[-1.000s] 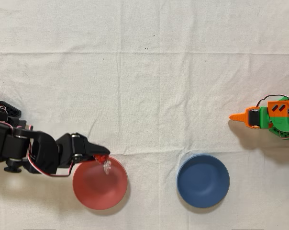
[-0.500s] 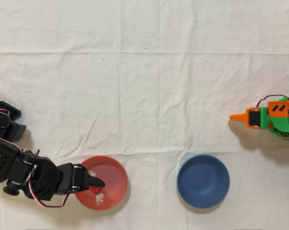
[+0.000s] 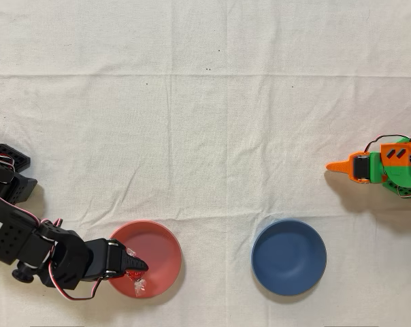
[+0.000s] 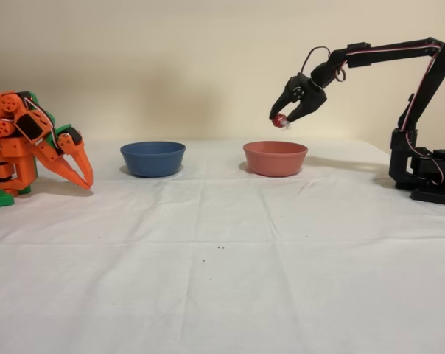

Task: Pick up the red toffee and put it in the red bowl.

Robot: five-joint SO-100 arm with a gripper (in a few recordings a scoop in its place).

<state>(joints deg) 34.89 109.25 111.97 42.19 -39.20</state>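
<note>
Claw clamps red toffee; fixed view shows clear gap above red bowl

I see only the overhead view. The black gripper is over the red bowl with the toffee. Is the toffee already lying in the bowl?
Observer: No. In the fixed view the red toffee hangs in the gripper, clearly above the red bowl.
Operator: Is the gripper touching the rim?
Observer: No, there is open air between the fingertips and the rim.
Operator: Is the bowl deep?
Observer: It looks shallow from the side, same height as the blue bowl.
</note>
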